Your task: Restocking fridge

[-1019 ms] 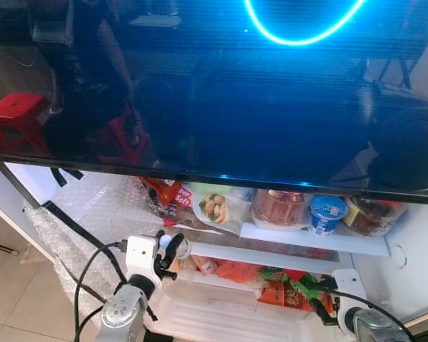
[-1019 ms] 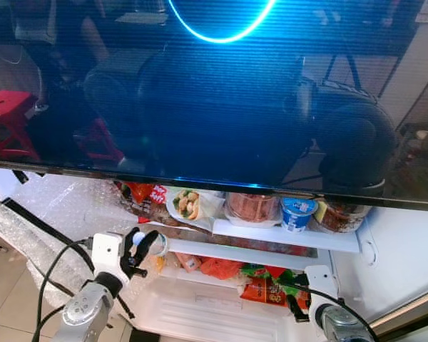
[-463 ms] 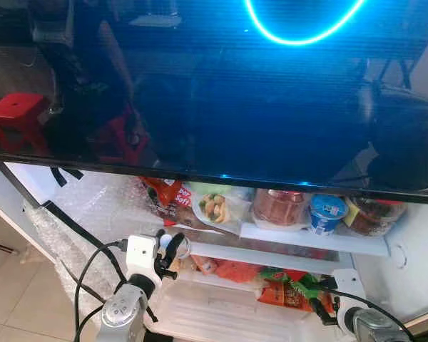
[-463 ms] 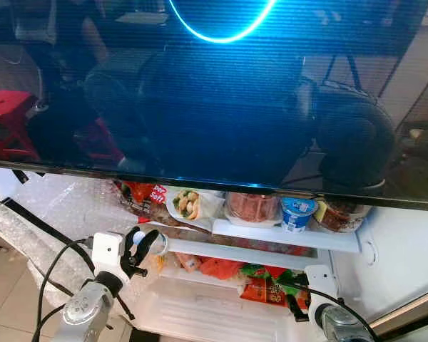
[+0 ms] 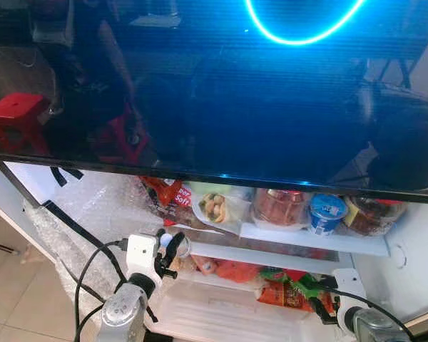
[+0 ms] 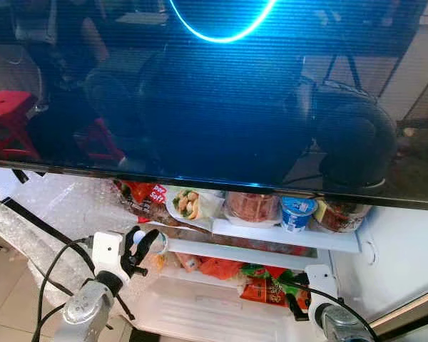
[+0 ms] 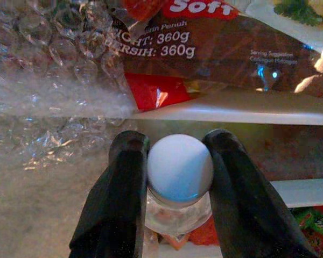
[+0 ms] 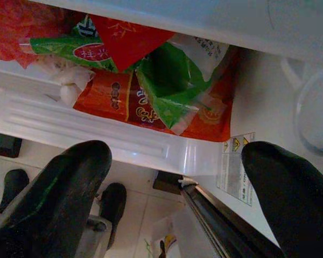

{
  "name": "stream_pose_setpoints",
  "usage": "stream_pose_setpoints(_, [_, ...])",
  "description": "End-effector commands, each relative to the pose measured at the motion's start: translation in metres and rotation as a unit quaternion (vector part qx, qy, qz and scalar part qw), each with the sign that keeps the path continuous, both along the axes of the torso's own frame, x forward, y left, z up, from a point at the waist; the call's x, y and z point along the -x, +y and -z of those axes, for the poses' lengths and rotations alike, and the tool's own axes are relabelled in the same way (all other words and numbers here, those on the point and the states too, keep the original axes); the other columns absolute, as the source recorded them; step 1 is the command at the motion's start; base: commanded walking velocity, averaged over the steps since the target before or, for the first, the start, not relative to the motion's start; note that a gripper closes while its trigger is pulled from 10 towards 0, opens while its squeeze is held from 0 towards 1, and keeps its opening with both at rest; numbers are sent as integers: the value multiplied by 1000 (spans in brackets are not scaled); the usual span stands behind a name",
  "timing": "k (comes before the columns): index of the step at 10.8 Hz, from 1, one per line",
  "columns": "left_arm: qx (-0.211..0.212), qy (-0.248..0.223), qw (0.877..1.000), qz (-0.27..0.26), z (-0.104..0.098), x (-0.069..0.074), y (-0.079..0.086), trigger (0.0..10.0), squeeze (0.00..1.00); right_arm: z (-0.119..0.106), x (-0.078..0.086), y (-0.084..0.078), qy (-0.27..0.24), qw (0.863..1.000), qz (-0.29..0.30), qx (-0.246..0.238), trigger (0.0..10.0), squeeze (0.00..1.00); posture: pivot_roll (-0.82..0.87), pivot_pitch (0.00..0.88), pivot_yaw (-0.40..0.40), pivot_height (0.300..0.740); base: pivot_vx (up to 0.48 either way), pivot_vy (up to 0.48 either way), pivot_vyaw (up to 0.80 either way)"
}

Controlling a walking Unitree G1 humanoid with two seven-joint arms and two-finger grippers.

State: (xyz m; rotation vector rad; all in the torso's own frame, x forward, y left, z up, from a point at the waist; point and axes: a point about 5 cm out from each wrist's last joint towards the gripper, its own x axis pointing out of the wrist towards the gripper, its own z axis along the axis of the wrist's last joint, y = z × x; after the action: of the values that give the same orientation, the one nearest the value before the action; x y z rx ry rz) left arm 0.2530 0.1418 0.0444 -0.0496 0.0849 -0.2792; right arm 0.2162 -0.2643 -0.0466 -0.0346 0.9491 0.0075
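Two black fingers of the left hand (image 7: 177,215) clamp a small pale-capped bottle (image 7: 179,167) at the fridge shelf's (image 5: 314,241) left end, seemingly for stocking beside the brown bread bag (image 7: 215,48); the right hand (image 8: 177,199) hangs wide by the lower drawer (image 8: 97,129).

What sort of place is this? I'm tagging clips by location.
Likely a home kitchen, at an open fridge: a white shelf holding a blue yogurt cup and a lidded container, snack packets below. The left gripper holds a small bottle in its jaws.
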Motion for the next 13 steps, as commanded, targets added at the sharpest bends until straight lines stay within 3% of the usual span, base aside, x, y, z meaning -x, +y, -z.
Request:
stream_pose_setpoints(1, [-6,-14,1000,4,-5,-3,-1,10000,0,2,3,0,1,1000,8,-8,10000,0,8,16,10,715,0,0,0])
stream_pose_setpoints(5, [-6,-13,1000,3,-5,-3,-1,10000,0,1,2,1,-8,1000,9,-14,10000,0,10,16,9,650,0,0,0])
stream_pose_setpoints(9, [1,-20,1000,16,-9,-6,-4,10000,0,1,2,1,-9,1000,11,-13,10000,0,12,18,8,650,0,0,0])
stream_pose_setpoints(13, [11,-51,998,27,-26,-22,-6,10000,0,1,2,1,-10,1000,11,-15,10000,0,7,19,8,650,0,0,0])
